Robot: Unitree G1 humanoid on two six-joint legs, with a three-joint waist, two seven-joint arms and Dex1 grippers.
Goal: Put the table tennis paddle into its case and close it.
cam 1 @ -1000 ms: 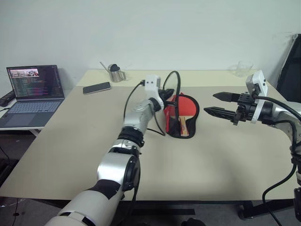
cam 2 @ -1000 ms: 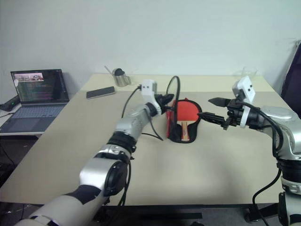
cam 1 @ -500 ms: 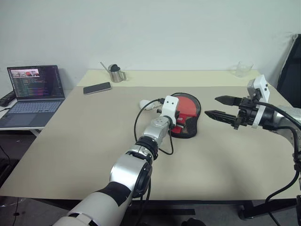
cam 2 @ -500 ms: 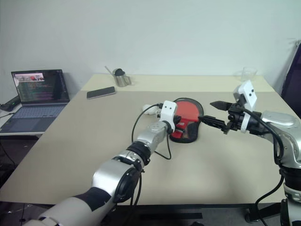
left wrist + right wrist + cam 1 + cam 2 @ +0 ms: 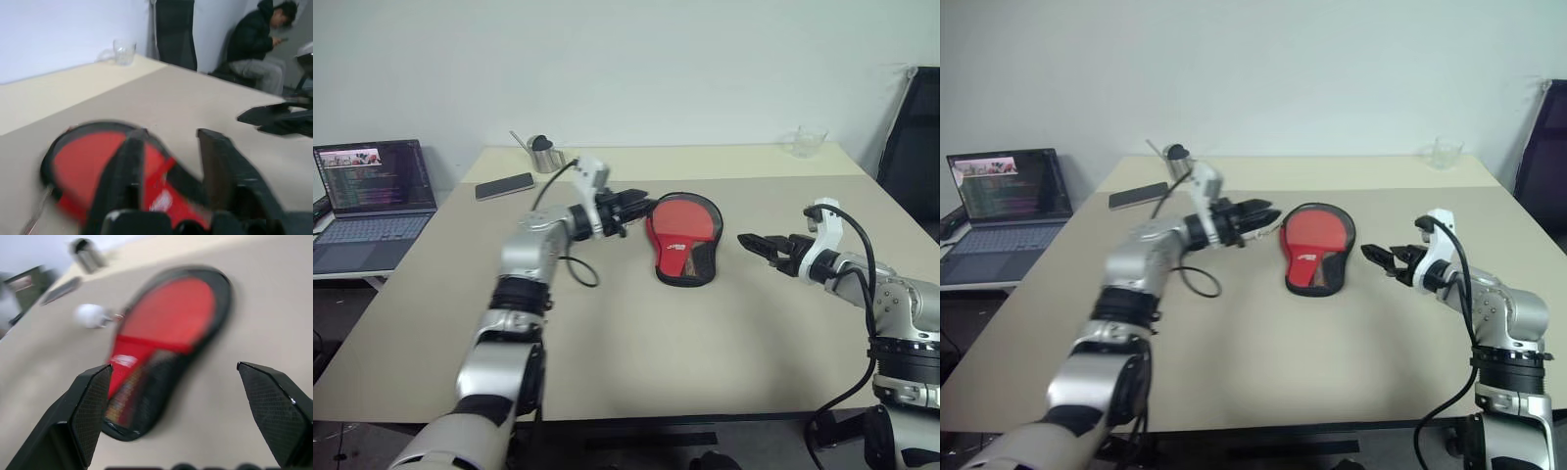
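1. Since a second ago, the left end effector point(image 5: 628, 204) has pulled away from the soft paddle-shaped red-and-black zip case point(image 5: 684, 233). It now hovers just beside the case's rounded end, its fingers parted and grasping nothing. The flap that stood raised now lies flat.
2. Meanwhile the right end effector point(image 5: 756, 244) has dropped lower. It sits near the case's other side, apart from it, jaws spread wide and empty.
3. That case lies flat mid-tabletop point(image 5: 636, 333), red panel up. The table tennis paddle itself can be partly made out through the mesh, and is inside.
4. By my reading, insertion is done and closing is in hand. Whether the zip is run shut cannot be told from here.
5. If it is open, the next move calls for one end effector to pin the soft case while the other finds and draws the small zip pull.
6. A small white ball point(image 5: 90, 315) rests just beside the case on its left-arm side and could be knocked.
7. Well apart stand a dark flat phone point(image 5: 504, 185), a small metal pitcher point(image 5: 541, 154), a clear glass cup point(image 5: 809, 142) and an open laptop point(image 5: 364, 196).
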